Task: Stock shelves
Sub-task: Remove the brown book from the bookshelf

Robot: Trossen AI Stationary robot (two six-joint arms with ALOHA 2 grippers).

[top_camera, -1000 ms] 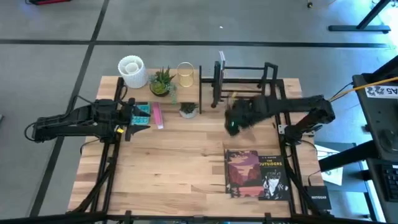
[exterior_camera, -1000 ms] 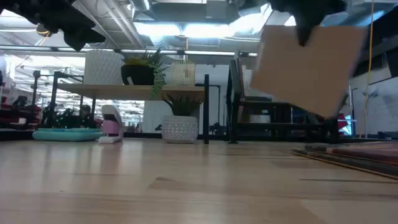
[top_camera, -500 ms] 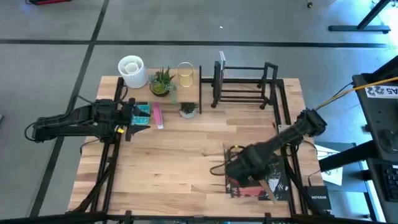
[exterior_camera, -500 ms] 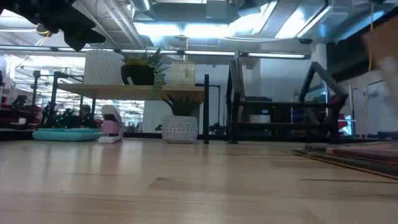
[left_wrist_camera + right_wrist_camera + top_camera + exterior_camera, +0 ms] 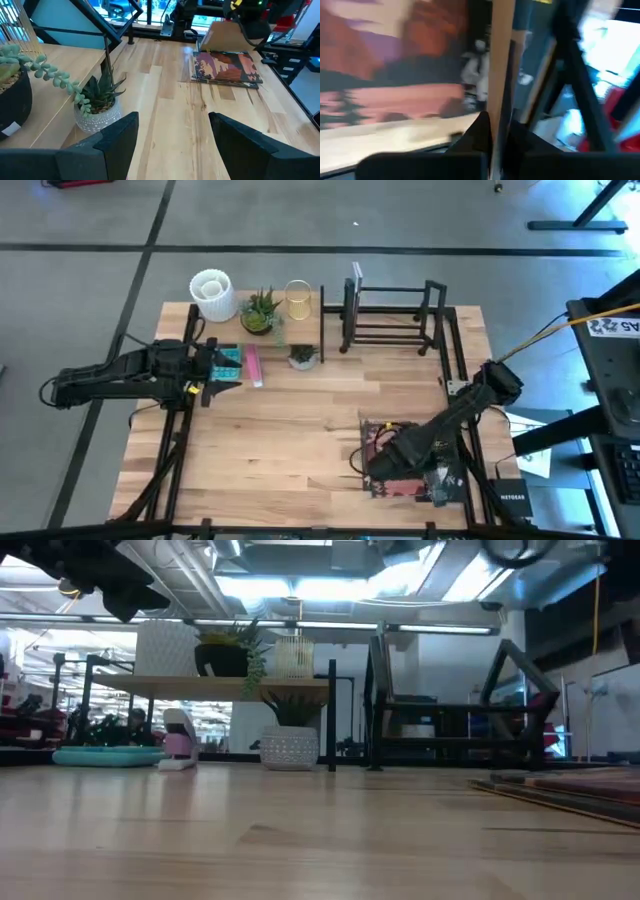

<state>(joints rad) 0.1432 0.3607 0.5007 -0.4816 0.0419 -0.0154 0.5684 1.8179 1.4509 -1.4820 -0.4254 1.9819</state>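
Wood shelf (image 5: 262,328): far left part of the table; carries a white ribbed pot (image 5: 212,292), a dark potted plant (image 5: 261,311) and a gold wire holder.
Black rack (image 5: 390,317): far edge, just right of the wood shelf.
Book (image 5: 395,442): flat on the near right of the table, illustrated cover up.
Right gripper (image 5: 382,463): over the book; fingers closed on a thin brown board (image 5: 500,65) held on edge.
Left gripper (image 5: 222,370): left side, beside a teal item (image 5: 230,360); fingers (image 5: 117,137) spread apart, nothing between them.
Small white planter (image 5: 302,357): beneath the wood shelf.
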